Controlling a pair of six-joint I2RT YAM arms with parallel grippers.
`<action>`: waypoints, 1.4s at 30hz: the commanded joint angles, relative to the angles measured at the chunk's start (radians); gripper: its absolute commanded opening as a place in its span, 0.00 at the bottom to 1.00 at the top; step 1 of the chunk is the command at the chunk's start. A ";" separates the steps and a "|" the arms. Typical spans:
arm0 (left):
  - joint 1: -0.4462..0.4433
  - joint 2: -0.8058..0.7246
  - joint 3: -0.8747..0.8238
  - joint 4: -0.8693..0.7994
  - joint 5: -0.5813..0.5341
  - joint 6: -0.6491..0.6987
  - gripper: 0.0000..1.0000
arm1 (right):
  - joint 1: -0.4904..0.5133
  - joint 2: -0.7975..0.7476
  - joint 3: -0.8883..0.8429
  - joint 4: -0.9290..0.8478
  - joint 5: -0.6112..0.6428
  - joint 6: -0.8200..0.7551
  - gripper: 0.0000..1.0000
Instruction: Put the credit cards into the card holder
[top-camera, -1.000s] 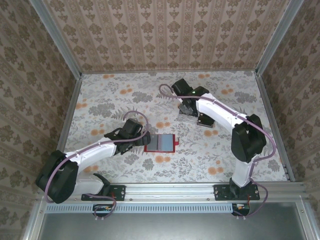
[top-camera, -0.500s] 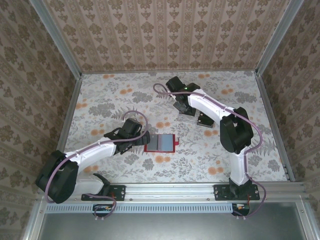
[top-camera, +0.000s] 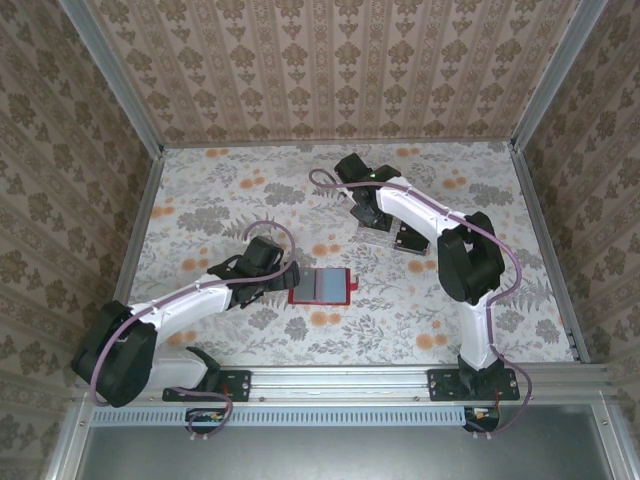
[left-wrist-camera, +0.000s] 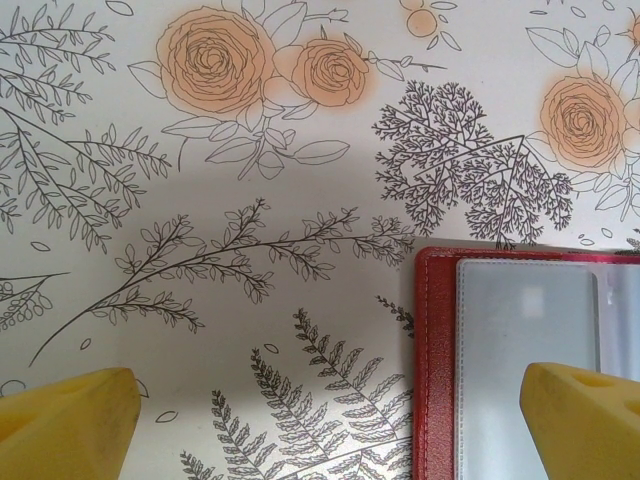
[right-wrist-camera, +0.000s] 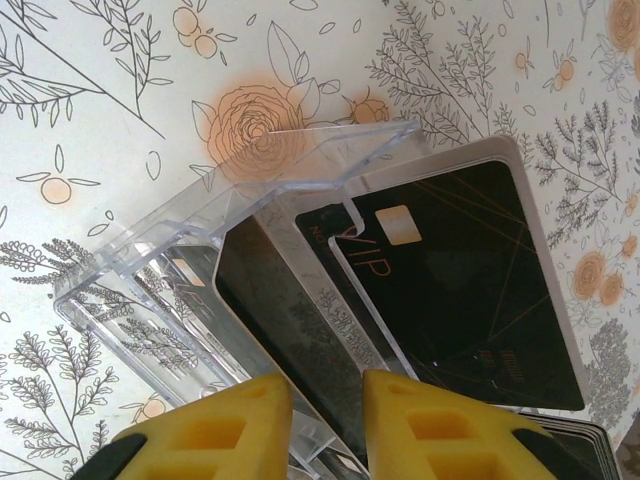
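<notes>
Credit cards (right-wrist-camera: 450, 270) at right claw (right-wrist-camera: 327, 405), jaws narrower now

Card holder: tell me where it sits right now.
The card holder lies opened flat near the middle of the table in the top view, just right of the open left pincer; the left wrist view has it at lower right.

A clear plastic stand (right-wrist-camera: 180, 270) walls my way to the black cards (right-wrist-camera: 450, 280); tablecloth (left-wrist-camera: 200, 150) around the red wallet (left-wrist-camera: 435, 370) lies open.
</notes>
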 joint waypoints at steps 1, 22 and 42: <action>0.009 -0.002 0.002 -0.012 0.006 0.010 1.00 | -0.004 0.012 0.014 -0.035 0.003 -0.014 0.24; 0.009 0.001 0.001 -0.003 0.014 0.009 1.00 | 0.027 -0.069 -0.069 0.054 0.012 -0.103 0.07; 0.009 0.002 0.012 -0.004 0.005 0.013 1.00 | 0.121 -0.236 -0.047 0.149 0.127 -0.142 0.00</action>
